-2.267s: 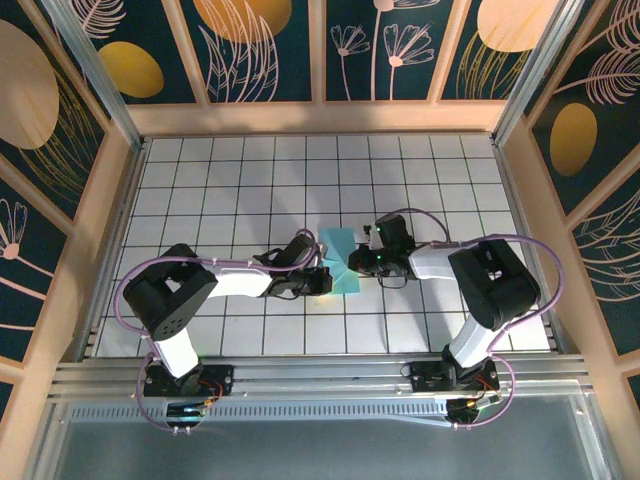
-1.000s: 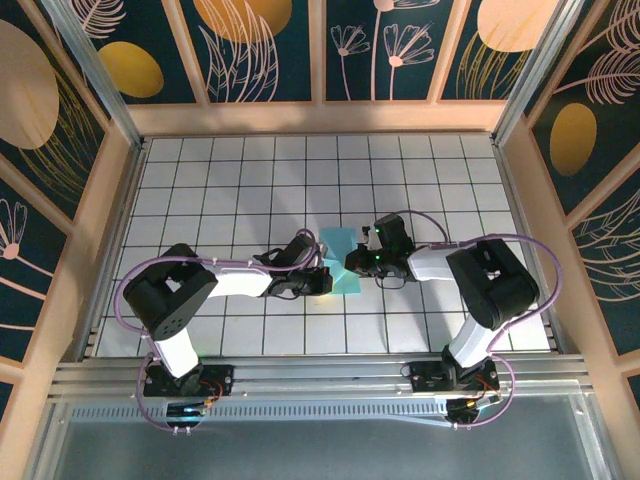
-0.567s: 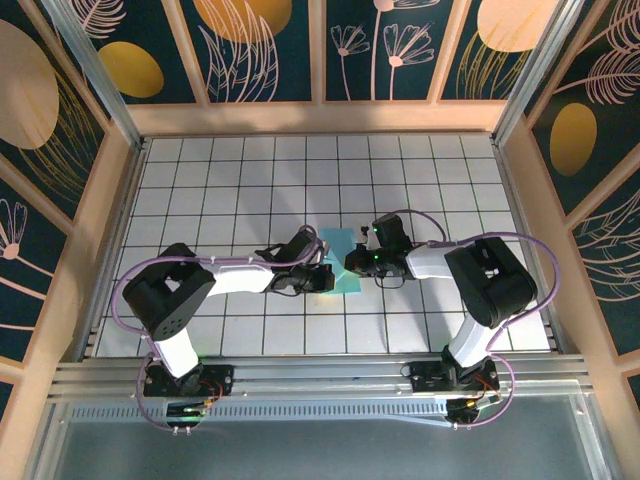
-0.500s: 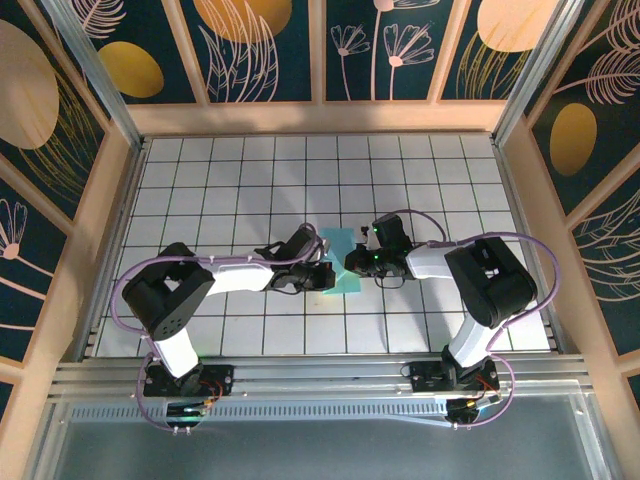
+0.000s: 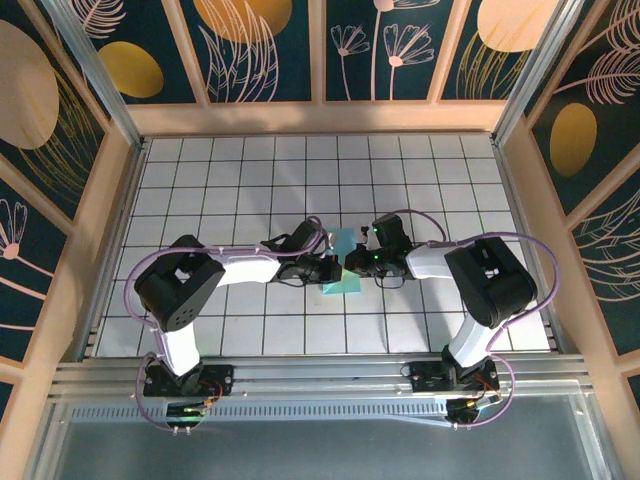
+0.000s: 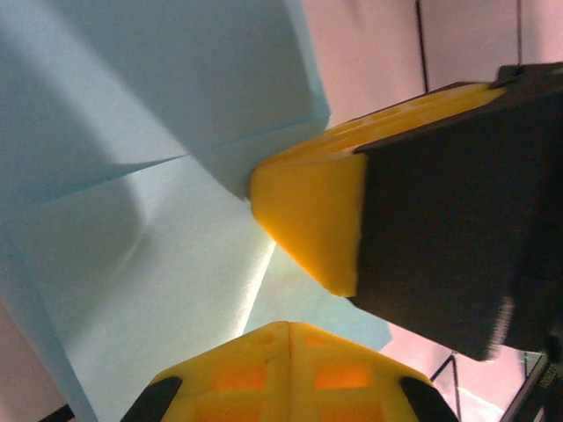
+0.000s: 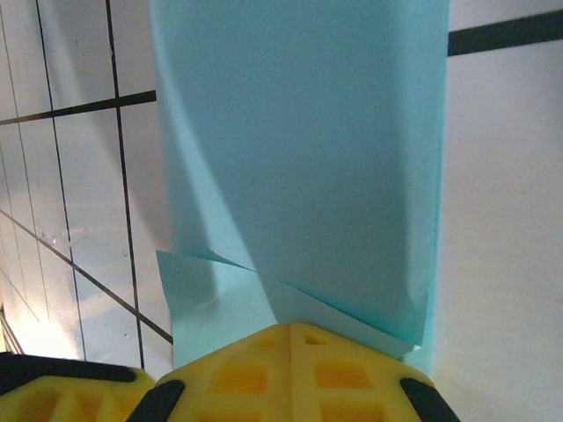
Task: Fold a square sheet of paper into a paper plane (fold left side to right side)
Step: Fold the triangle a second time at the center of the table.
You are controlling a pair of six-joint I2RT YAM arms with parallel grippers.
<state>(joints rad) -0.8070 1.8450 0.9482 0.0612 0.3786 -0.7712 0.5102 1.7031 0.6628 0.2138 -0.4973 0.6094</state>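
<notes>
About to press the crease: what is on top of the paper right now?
Both shut, the left gripper and right gripper sit nearly tip to tip over the folded paper. They cover its middle; its near and far ends show on the tiled table.

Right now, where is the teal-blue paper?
In the top view, the teal-blue paper lies central on the tiled table between the left hand and right hand.

Matt creased paper [image 7: 299, 158], smooth glossy tiled table [image 5: 200, 180]
</notes>
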